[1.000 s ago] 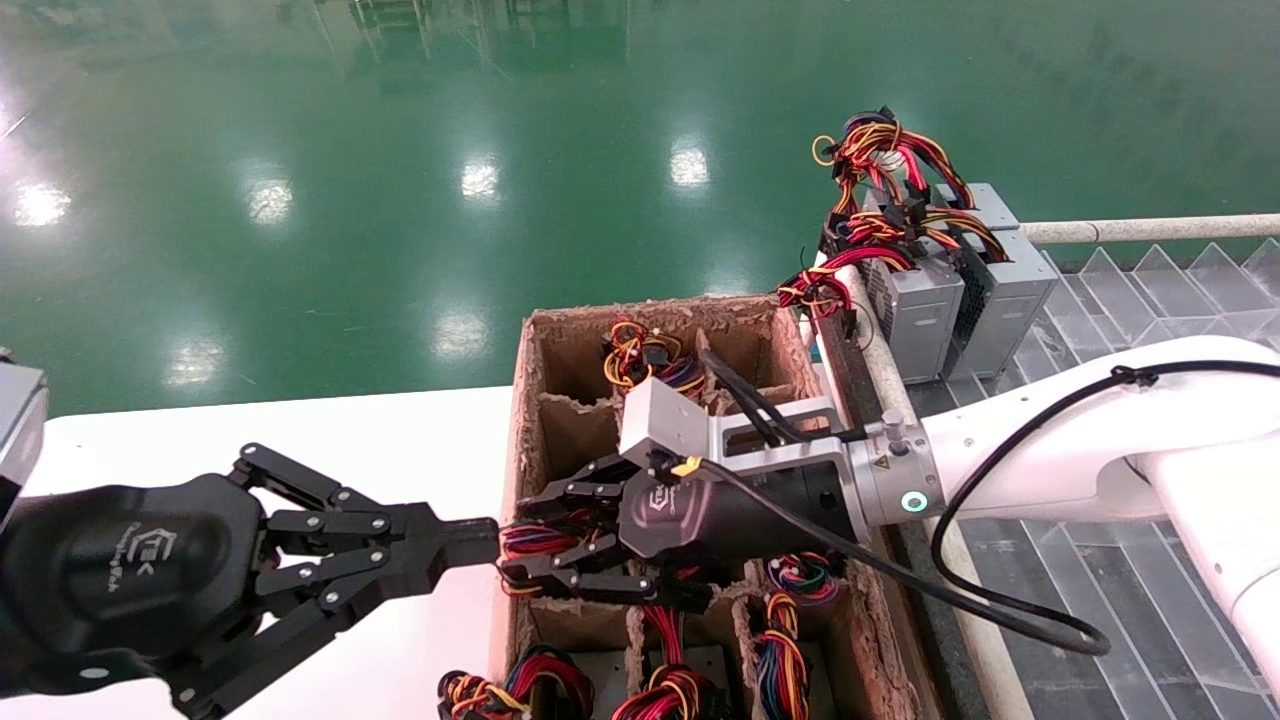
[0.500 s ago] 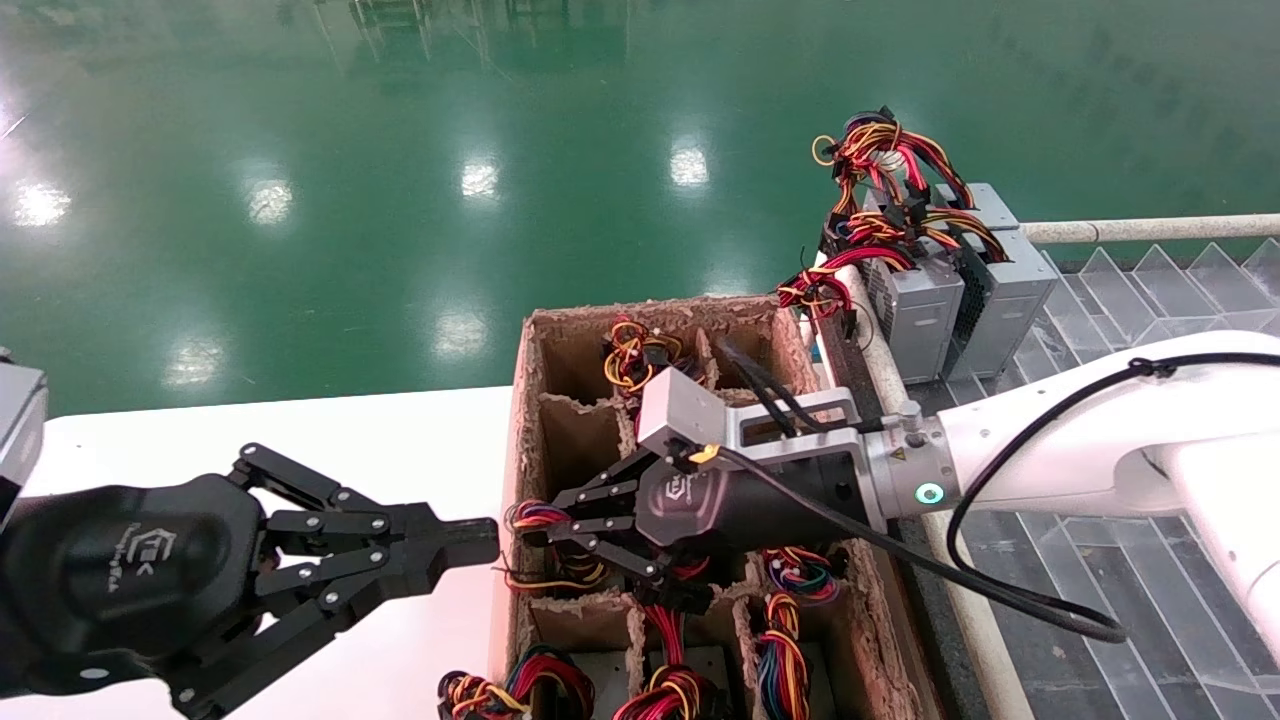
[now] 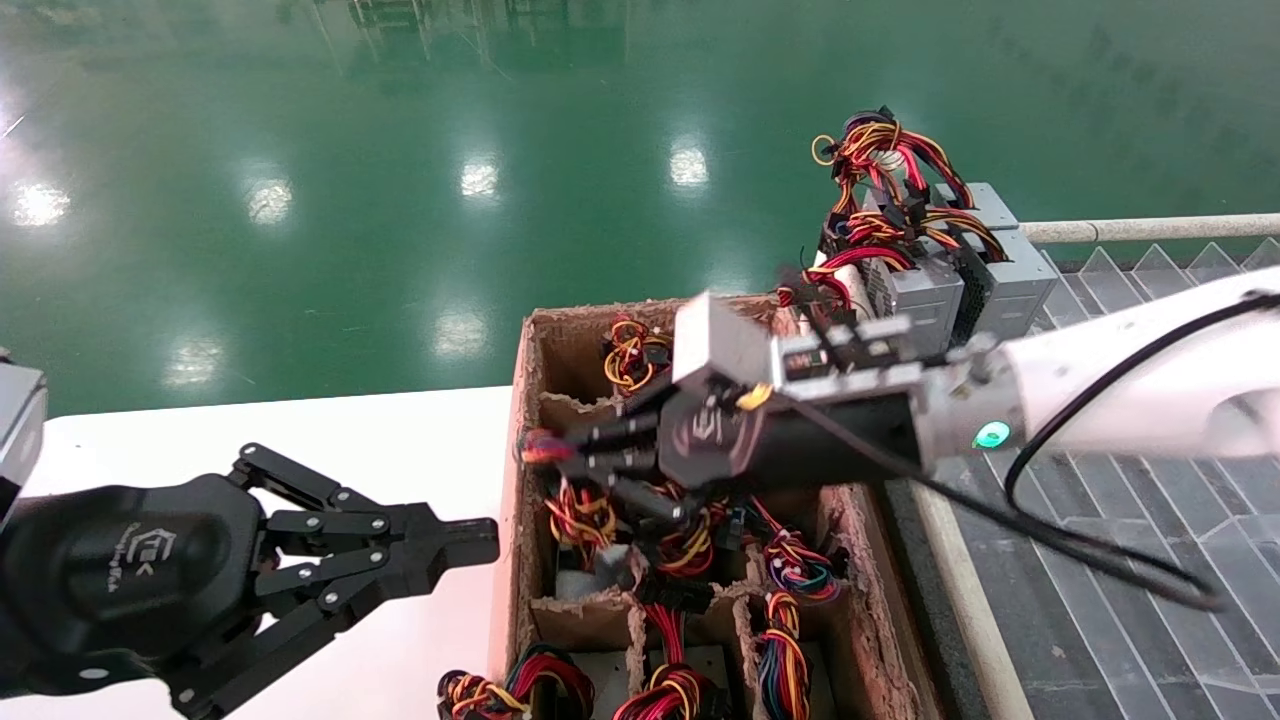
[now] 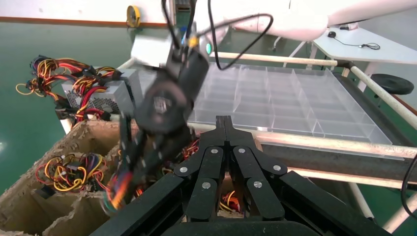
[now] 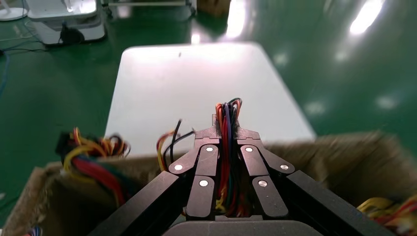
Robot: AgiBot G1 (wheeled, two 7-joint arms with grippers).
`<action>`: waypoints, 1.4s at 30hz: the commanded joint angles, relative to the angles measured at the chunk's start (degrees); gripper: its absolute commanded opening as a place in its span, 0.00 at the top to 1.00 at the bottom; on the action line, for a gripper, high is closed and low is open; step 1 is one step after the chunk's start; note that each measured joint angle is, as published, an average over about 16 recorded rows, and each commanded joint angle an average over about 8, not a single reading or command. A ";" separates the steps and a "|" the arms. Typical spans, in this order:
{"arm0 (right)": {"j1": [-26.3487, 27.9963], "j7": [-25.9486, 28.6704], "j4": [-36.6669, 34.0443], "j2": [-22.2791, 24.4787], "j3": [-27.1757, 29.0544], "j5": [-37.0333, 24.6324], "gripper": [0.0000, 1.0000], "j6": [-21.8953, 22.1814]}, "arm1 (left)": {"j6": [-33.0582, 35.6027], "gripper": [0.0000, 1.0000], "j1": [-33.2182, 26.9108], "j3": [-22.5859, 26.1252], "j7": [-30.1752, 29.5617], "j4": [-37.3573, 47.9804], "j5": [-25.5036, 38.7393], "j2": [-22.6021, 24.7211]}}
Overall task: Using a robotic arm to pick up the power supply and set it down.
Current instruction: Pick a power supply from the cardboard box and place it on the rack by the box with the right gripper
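Observation:
My right gripper (image 3: 545,450) is shut on the red, yellow and black wire bundle (image 5: 226,147) of the power supply, above the left side of the cardboard divider box (image 3: 520,400). The wires hang down from the fingers, and a bit of the supply's grey body (image 3: 600,572) shows just above a compartment. In the right wrist view the bundle runs straight between the closed fingers of the right gripper (image 5: 226,129). My left gripper (image 3: 490,540) is shut and empty, parked over the white table (image 3: 300,430) beside the box's left wall. The same left gripper (image 4: 224,120) shows closed in the left wrist view.
Other compartments of the box hold more coloured wire bundles (image 3: 640,360). Two broader grey power supplies (image 3: 930,300) with wires stand at the back right. A clear plastic divider tray (image 3: 1100,560) lies right of the box, bounded by a white rail (image 3: 1140,230). The green floor lies beyond.
My right gripper has risen and drawn back to the right with the wire bundle in it, pulling the supply up from its compartment. The left arm has not moved.

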 commanded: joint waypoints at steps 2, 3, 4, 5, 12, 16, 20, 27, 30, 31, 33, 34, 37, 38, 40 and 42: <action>0.88 0.45 3.67 1.16 0.94 0.96 1.00 0.31 | 0.00 1.00 0.00 0.00 0.00 0.00 0.00 0.00; 1.48 0.70 5.22 1.49 1.17 0.94 1.00 0.71 | 0.00 1.00 0.00 0.00 0.00 0.00 0.00 0.00; 2.23 0.91 6.93 1.84 1.39 0.75 1.00 1.22 | 0.00 1.00 0.00 0.00 0.00 0.00 0.00 0.00; 3.08 1.05 8.75 2.20 1.57 0.39 1.00 1.83 | 0.00 1.00 0.00 0.00 0.00 0.00 0.00 0.00; 9.53 2.39 20.85 4.71 1.99 -5.13 1.00 7.22 | 0.00 1.00 0.00 0.00 0.00 0.00 0.00 0.00; 13.02 4.28 25.53 5.93 1.88 -8.91 1.00 9.71 | 0.00 1.00 0.00 0.01 0.00 0.00 0.00 0.00; 16.08 6.20 28.53 7.09 1.72 -12.64 1.00 11.71 | 0.00 1.00 0.00 0.01 0.00 0.00 0.00 0.00; 20.70 8.38 30.83 9.56 1.63 -19.22 1.00 14.71 | 0.00 1.00 0.00 0.01 0.00 0.00 -0.01 0.00; 22.84 8.51 30.59 10.67 1.55 -22.41 1.00 15.91 | 0.00 1.00 0.00 0.01 0.00 0.00 -0.01 0.00; 23.61 8.44 30.23 10.97 1.48 -23.54 1.00 16.30 | 0.00 1.00 0.00 0.01 0.00 0.00 -0.01 0.00; 25.22 8.14 29.00 11.40 1.25 -25.80 1.00 17.00 | 0.00 1.00 0.00 0.01 0.00 0.00 -0.01 0.00; 26.06 7.92 28.13 11.52 1.11 -26.92 1.00 17.34 | 0.00 1.00 0.00 0.01 0.01 0.00 -0.01 0.00; 28.48 6.69 24.69 11.56 0.64 -29.76 1.00 18.16 | 0.00 1.00 0.00 0.01 0.01 0.00 -0.01 0.00; 29.19 6.09 23.39 11.51 0.47 -30.58 1.00 18.43 | 0.00 1.00 0.00 0.01 0.01 0.00 -0.01 0.00; 30.57 4.50 20.64 11.34 0.04 -32.26 1.00 19.09 | 0.00 1.00 0.00 0.01 0.01 0.00 -0.01 0.00; 31.74 2.45 17.99 11.15 -0.45 -33.90 1.00 19.92 | 0.00 1.00 0.00 0.01 0.01 0.00 -0.01 0.00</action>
